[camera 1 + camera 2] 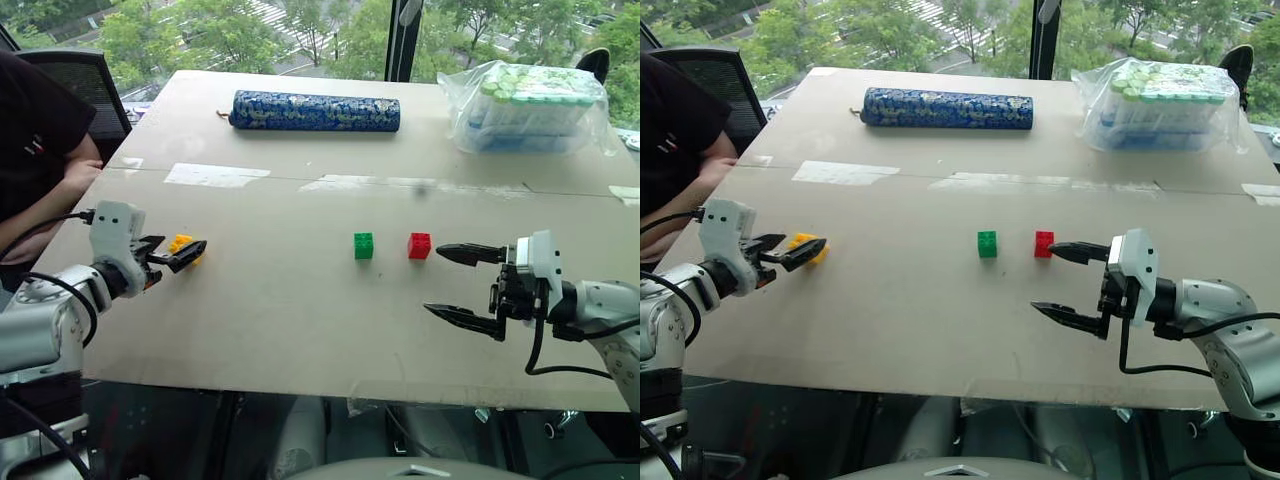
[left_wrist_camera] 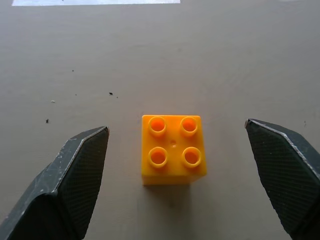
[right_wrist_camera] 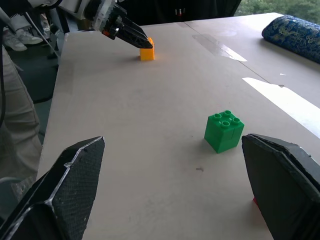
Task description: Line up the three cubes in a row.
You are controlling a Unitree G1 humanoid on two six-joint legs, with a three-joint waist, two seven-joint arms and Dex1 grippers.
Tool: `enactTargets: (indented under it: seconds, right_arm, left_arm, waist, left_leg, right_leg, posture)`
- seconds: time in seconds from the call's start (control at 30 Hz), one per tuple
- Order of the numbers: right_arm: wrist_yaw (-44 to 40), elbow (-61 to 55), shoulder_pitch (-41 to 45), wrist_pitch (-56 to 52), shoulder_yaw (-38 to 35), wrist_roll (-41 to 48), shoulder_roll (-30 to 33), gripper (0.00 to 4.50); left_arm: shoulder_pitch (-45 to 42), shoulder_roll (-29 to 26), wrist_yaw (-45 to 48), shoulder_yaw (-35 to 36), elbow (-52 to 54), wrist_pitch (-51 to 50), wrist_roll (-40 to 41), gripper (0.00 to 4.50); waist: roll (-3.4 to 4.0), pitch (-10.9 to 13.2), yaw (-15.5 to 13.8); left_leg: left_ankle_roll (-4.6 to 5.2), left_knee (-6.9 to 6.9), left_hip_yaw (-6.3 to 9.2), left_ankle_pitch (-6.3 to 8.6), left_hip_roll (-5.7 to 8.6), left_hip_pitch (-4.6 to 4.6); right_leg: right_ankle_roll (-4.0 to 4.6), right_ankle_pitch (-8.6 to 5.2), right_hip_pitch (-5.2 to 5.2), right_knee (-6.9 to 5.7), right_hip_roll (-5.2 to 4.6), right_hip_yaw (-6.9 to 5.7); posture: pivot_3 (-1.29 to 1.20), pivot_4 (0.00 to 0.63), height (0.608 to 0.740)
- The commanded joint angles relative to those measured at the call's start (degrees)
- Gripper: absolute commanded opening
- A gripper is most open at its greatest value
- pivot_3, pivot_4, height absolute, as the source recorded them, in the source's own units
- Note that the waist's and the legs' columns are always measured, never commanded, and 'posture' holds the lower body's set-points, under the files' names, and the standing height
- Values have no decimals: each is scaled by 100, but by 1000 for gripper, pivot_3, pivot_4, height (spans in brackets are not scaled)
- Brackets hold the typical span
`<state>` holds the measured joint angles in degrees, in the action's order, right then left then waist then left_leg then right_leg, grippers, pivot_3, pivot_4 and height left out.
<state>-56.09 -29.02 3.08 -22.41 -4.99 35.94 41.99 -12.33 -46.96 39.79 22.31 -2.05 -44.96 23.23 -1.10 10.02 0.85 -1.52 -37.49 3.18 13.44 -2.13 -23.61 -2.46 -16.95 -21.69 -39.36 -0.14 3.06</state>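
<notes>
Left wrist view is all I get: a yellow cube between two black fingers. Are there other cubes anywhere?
Observer: Yes, a green cube and a red cube stand side by side, apart, far off toward the robot's right.
Operator: Is anything near those two?
Observer: The right end effector hovers open beside the red one, holding nothing.
Operator: What else is on the table?
Observer: A blue patterned roll and a plastic bag lie at the far edge.
Operator: Is anyone around?
Observer: A person in black sits at the table's left end.
</notes>
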Motion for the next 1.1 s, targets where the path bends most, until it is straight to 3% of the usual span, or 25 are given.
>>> enactTargets:
  seconds: [0.03,0.17,0.2,0.23,0.27,0.43,0.57,0.7,0.8,0.97,1.1]
  right_arm:
    - [68,-260,-19,23,-200,51,71,4500]
    - [124,-271,-106,28,-268,7,121,4500]
    - [137,-278,-129,28,-284,8,124,4500]
    - [152,-288,-151,31,-296,6,126,4500]
    - [166,-305,-173,31,-304,10,127,4500]
    - [265,-328,-217,88,-290,-91,127,4500]
    - [234,-319,-257,136,-293,-218,209,4500]
    - [209,-336,-273,185,-441,-165,240,4500]
    - [223,-266,-173,193,-530,-76,174,4500]
    - [-317,29,-3,323,-559,-94,450,4500]
    - [-322,91,116,295,-531,-114,451,4500]
  left_arm:
    - [-266,-205,83,-118,-466,533,-248,4472]
    - [-417,-284,298,-320,-911,972,-415,4472]
    - [-449,-287,325,-357,-999,1031,-444,4081]
    - [-472,-298,375,-400,-1076,1091,-476,3966]
    - [-485,-313,450,-451,-1143,1175,-510,3689]
    - [-575,-379,725,-612,-1395,1445,-573,1340]
    - [-802,-470,1187,-763,-1642,1738,-534,1330]
    - [-1330,-465,2727,-1154,-1534,2060,-111,1330]
    - [-1663,-422,3863,-1817,-1878,3039,-450,1330]
    - [-3309,420,4708,-2844,-3671,4196,-1213,1330]
    - [-4050,823,4931,-3127,-4800,5000,-1626,1330]
  waist:
    - [-1,0,-5]
    - [-1,0,-5]
    - [-1,0,-6]
    - [-1,0,-8]
    - [-1,0,-8]
    - [-1,0,-6]
    - [-1,0,-6]
    - [-2,1,-59]
    - [-1,1,-24]
    - [1,2,-32]
    - [-2,3,23]
  left_leg:
    - [0,0,2,0,0,0]
    - [0,0,2,0,-1,0]
    - [0,0,1,0,0,-1]
    - [0,0,0,0,0,-1]
    - [0,0,0,0,0,-1]
    - [0,0,1,0,0,-2]
    - [0,0,1,0,0,-1]
    - [0,-3,6,0,2,-8]
    - [0,-4,1,0,4,-7]
    - [1,-7,1,-1,4,-5]
    - [1,-12,0,0,6,-13]
  right_leg:
    - [0,0,0,-2,1,-2]
    - [0,0,0,-1,1,-2]
    - [0,0,0,-1,1,-2]
    - [0,0,0,-1,0,-1]
    - [0,0,0,0,0,-1]
    - [0,0,-1,0,0,-2]
    - [0,0,-1,-2,1,-2]
    - [0,0,-1,-1,1,-9]
    - [0,0,0,1,1,-5]
    - [0,0,1,-3,8,-5]
    - [-1,0,0,4,8,-4]
  posture:
    - [0,150,740]
    - [0,150,740]
    - [0,150,740]
    - [0,150,740]
    - [0,150,740]
    - [0,150,740]
    - [0,150,740]
    - [0,150,740]
    - [0,150,740]
    - [0,150,740]
    - [0,150,740]
